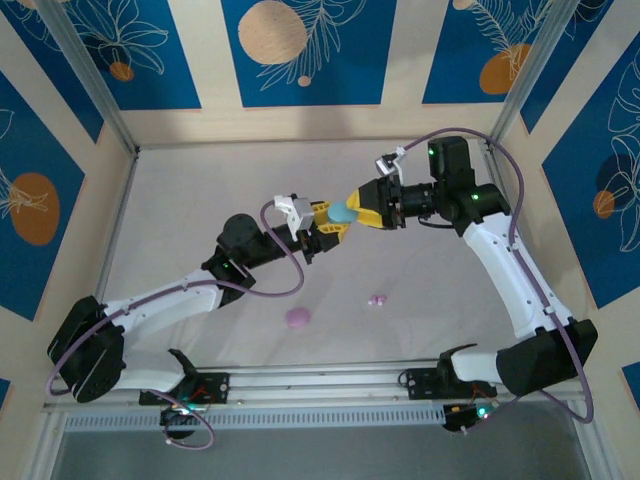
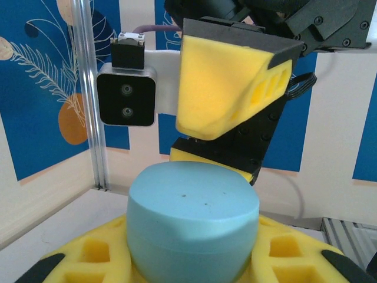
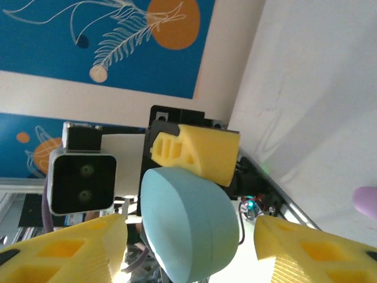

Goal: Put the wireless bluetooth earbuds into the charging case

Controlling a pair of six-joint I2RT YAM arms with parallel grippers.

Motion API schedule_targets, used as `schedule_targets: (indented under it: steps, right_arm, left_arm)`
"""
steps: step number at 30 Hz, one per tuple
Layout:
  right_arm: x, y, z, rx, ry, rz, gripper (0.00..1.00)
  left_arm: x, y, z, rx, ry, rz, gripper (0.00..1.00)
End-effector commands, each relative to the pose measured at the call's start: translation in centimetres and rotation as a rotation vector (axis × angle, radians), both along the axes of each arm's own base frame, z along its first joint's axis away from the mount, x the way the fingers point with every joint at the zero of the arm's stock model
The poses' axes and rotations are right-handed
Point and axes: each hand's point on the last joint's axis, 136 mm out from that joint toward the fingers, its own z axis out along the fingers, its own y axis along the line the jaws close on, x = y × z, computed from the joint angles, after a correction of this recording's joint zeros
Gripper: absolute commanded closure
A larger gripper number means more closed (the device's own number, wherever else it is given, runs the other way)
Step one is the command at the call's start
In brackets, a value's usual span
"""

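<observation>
Scene: two white robot arms reach in from the near edge of a pale desk [image 1: 190, 190] and meet above its middle. Blue and cream patterned walls stand around it.

Left tool [image 1: 328, 222]: its yellow foam fingers are closed narrow on the teal charging case [image 1: 343, 212] and hold it up off the desk. In the left wrist view the case [image 2: 191, 224] sits between the two pads [image 2: 88, 259], with a few dark specks on its flat top face.

Right tool [image 1: 356, 212]: it points left, facing the left tool. Its fingers stand wide apart, one on each side of the teal charging case. In the right wrist view there is a gap between each finger [image 3: 65, 247] and the case [image 3: 188, 224].

Teal charging case: it is in the air above the middle of the desk, between the two tools. Only the left tool grips it.

Pink earbuds [image 1: 377, 299]: two tiny rounded bits lying side by side on the desk, nearer than the tools and a little right of centre. They are too small to show detail.

Pink case [image 1: 298, 318]: a rounded pebble shape lying on the desk. It is left of the pink earbuds, slightly nearer, and apart from them.

Wrist cameras: each wrist view faces the other arm's small camera box, the right arm's camera [image 2: 126, 94] and the left arm's camera [image 3: 82, 177].
</observation>
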Motion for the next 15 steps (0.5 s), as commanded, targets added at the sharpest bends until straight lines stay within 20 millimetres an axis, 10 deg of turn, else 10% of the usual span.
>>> schedule_targets:
  steps: [1,15]
  right_arm:
    - [-1.2,0.4,0.8,0.061,0.034,0.073,0.44]
    - [-0.8,1.3,-0.7,0.083,0.090,0.113,0.61]
  left_arm:
    - [-0.7,-0.1,3.3,-0.081,-0.059,-0.019,0.73]
    - [-0.6,-0.4,3.1,-0.080,-0.054,-0.031,0.72]
